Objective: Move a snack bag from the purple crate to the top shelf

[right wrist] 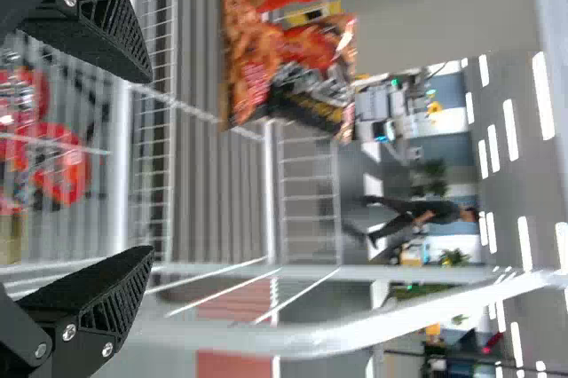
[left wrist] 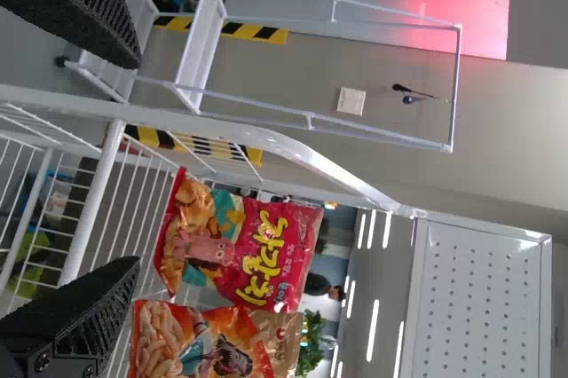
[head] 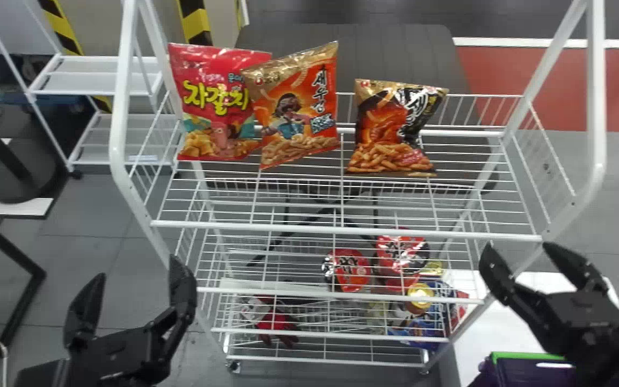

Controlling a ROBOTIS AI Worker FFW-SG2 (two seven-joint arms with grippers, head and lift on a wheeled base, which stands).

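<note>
Standing on the top shelf [head: 342, 229] are three snack bags: red [head: 218, 102], orange [head: 299, 110] and black-orange [head: 390, 131]. Whether another lies in the purple crate [head: 535, 373], below and right of the shelf, cannot be told. Such a bag should be light, soft and slippery, its contents crushable; a gentle pinch at the upper seal looks safest. The shelved bags face the robot, long axes roughly upright. Below the shelf's left and right front corners, the left gripper [head: 137, 269] and right gripper [head: 519, 247] have parted, empty jaws.
</note>
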